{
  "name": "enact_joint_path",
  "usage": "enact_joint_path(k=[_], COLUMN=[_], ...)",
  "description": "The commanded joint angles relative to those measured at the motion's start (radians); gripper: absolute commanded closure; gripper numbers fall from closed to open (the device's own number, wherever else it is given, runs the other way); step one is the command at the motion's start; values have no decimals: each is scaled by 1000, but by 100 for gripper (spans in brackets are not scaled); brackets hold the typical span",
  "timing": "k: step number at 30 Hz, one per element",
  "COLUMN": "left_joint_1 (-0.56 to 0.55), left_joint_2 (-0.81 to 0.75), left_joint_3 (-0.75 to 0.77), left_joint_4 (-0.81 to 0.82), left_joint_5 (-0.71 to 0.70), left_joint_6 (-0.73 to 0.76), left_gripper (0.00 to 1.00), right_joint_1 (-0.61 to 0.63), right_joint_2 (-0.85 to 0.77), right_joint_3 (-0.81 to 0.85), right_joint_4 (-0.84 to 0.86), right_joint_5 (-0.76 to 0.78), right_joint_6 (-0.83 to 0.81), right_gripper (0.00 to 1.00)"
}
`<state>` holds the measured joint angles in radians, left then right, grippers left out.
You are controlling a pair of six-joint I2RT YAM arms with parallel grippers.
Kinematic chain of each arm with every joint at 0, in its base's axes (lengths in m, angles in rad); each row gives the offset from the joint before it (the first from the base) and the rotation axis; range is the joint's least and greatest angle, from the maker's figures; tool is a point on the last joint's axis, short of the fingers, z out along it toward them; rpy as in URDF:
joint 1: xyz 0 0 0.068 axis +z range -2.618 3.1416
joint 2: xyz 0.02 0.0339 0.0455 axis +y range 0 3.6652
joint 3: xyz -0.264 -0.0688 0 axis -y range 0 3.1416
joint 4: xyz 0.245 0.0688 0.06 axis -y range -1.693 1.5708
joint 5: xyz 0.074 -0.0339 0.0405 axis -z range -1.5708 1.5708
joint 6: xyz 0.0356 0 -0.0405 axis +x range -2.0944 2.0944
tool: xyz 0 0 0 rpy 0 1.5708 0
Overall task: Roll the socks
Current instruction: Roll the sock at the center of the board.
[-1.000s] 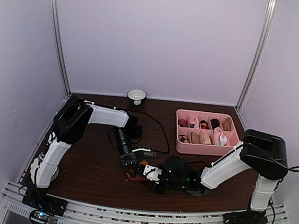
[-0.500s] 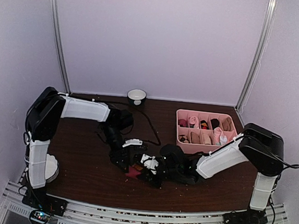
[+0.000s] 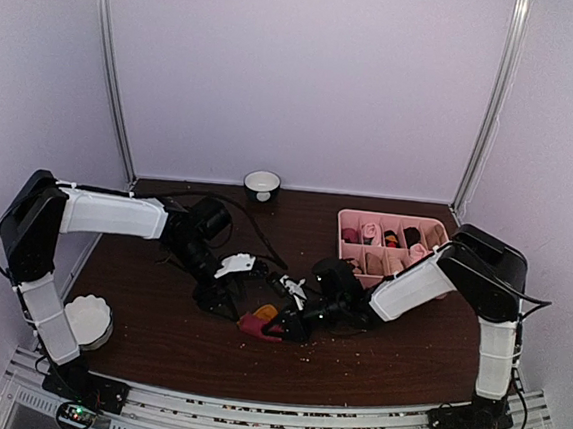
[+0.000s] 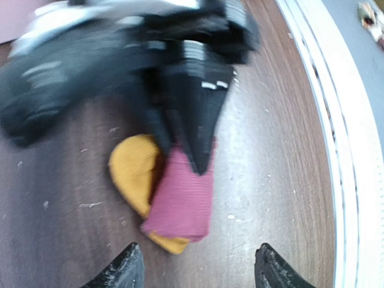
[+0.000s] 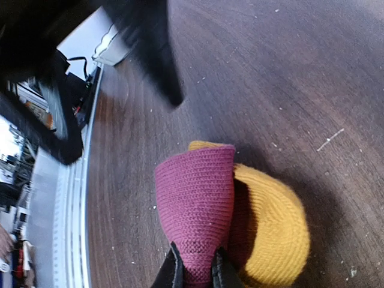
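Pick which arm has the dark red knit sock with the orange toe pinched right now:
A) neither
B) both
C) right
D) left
C: in the right wrist view the right gripper has its jaws closed on the dark red knit sock with orange toe, while the left gripper shows its jaws wide open and apart from the sock.

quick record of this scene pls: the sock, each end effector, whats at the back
sock: dark red sock, red layer over orange part, lying on table
right end effector: shut on the red fabric
left end effector: open, empty, fingertips just short of the sock
back: pink divided tray, small bowl
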<state>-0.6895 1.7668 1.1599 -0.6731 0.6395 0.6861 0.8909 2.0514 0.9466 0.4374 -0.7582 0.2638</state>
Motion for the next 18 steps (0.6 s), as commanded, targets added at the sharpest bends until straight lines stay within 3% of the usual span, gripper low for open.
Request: enact_joint_path(k=[1, 6, 18], left_joint_1=[-69, -111, -134], left_joint_2=[7, 36, 160], left_joint_3=[-10, 3, 62], left_joint_4=[59, 119, 121], left_joint_5=[-87, -177, -230], left_joint_6=[70, 77, 54], left_gripper=[37, 40, 54], right_joint_1=[-49, -62, -63], right_joint_2=[130, 154, 171], right_joint_3=[-65, -51, -34], right_joint_4=[-235, -257, -246], right_joint_5=[42, 25, 32], right_joint_6=[146, 229, 287], right_gripper=[100, 100, 100])
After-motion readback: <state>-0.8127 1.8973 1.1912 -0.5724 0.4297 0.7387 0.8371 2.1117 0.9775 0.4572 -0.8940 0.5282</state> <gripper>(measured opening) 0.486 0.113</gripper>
